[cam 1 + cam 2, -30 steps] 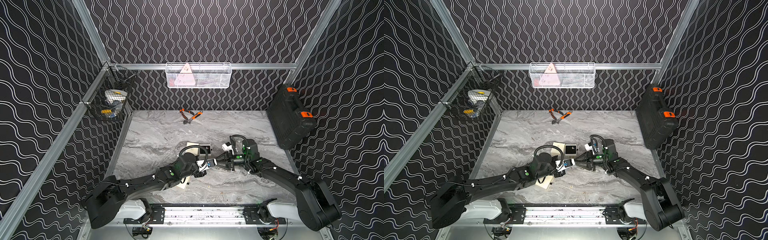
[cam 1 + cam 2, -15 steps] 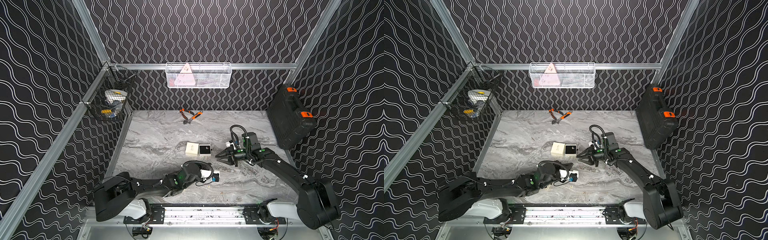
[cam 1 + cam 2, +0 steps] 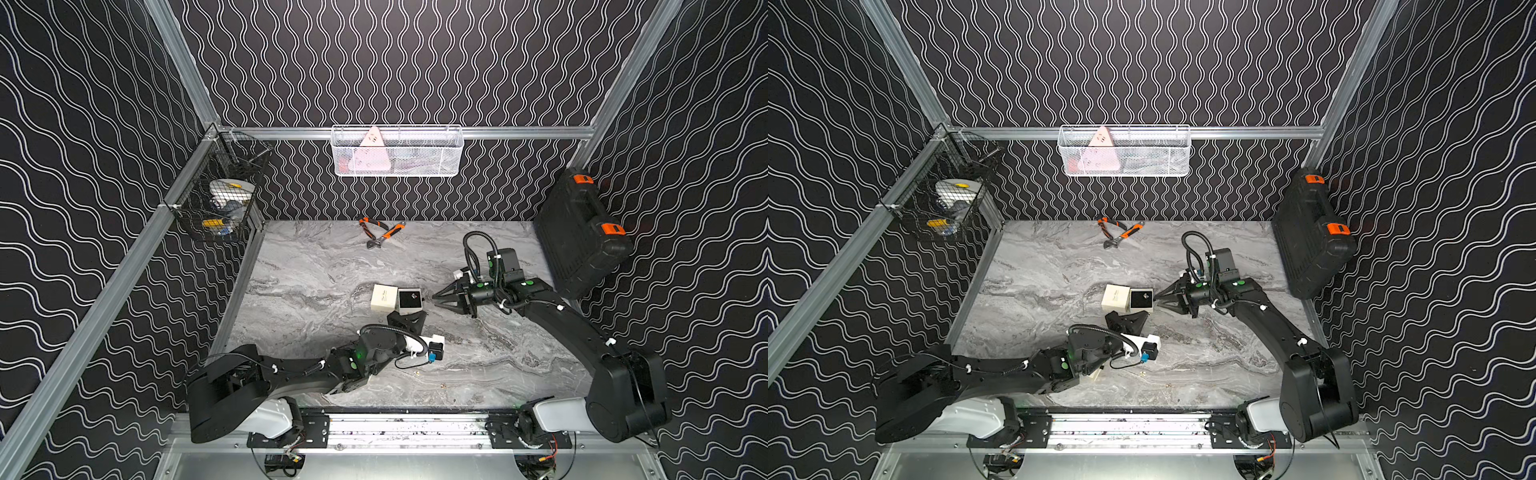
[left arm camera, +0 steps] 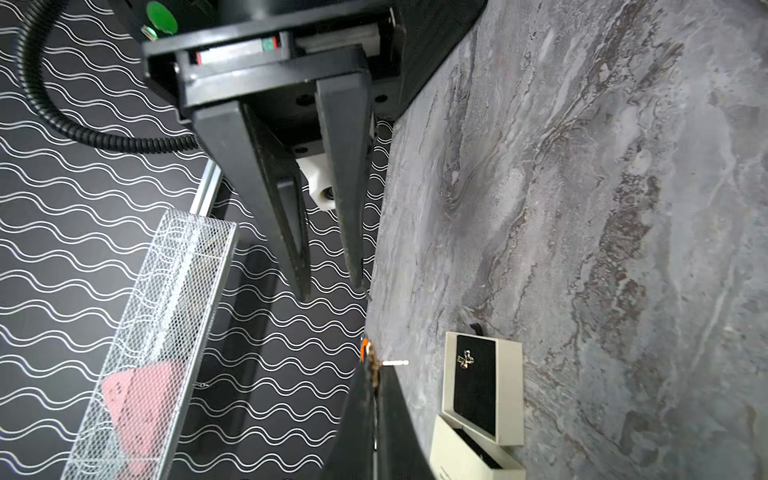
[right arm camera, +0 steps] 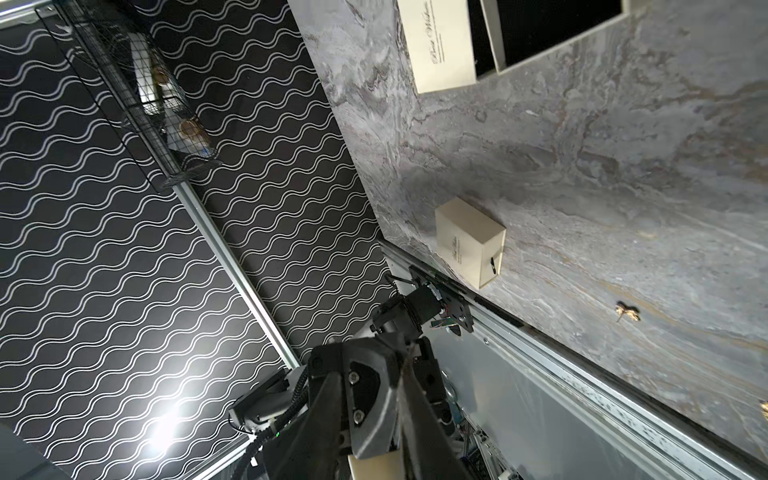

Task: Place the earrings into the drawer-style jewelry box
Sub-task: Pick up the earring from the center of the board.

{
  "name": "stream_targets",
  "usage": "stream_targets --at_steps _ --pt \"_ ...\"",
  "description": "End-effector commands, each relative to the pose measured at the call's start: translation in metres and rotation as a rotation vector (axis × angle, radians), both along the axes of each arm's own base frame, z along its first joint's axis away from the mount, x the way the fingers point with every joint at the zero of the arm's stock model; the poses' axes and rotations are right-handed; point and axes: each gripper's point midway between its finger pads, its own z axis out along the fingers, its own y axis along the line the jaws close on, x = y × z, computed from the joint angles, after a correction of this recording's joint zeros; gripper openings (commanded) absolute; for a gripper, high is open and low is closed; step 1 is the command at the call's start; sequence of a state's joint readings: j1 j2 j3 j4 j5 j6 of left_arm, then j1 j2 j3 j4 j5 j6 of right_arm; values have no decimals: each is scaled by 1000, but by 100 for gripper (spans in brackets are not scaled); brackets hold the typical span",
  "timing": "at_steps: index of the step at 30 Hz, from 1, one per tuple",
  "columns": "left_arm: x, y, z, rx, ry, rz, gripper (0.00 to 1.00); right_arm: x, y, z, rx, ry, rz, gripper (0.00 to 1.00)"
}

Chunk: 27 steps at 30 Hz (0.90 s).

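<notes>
Black wire mesh forms a basket (image 3: 216,199) hanging at the left of both top views. Low and left of centre, the left arm (image 3: 291,374) stretches across the grey marbled tabletop (image 3: 316,270). The left jaws are pressed together just below the jewelry box (image 3: 392,300), and the left wrist view shows a gold earring (image 4: 375,365) pinched at their tips, its pin sticking out sideways. A closed cream box (image 5: 469,241) sits near the tabletop's front edge in the right wrist view. At centre, the cream sleeve (image 3: 382,298) touches its pulled-out drawer (image 3: 409,304) on the right, and a second earring (image 3: 414,296) lies on the drawer's black lining. Above them, orange-handled pliers (image 3: 380,232) lie by the back wall under a white mesh basket (image 3: 397,151). Two loose earrings (image 3: 417,372) glint on bare tabletop at lower centre, apart from each other and well clear of the box. Right of the drawer, the right jaws stand slightly apart with nothing between them, tips just beside the drawer's edge. The right arm (image 3: 557,320) runs to the lower right, and a black case (image 3: 582,232) leans against the right wall.
</notes>
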<state>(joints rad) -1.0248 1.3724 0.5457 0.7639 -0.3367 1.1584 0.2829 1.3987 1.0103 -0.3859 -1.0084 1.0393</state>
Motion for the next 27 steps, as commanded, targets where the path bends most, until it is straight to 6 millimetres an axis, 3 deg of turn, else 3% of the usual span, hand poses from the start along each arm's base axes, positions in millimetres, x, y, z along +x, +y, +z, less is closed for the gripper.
stream_targets --at_steps 1,9,27 --pt "7 0 13 58 -88 7 0 7 -3 9 -16 -22 -9 26" --pt "16 -11 37 107 -210 -4 0 20 0 40 -17 -98 0 25" --pt "21 1 37 219 -272 15 0 -3 -5 25 -85 -34 95 26"
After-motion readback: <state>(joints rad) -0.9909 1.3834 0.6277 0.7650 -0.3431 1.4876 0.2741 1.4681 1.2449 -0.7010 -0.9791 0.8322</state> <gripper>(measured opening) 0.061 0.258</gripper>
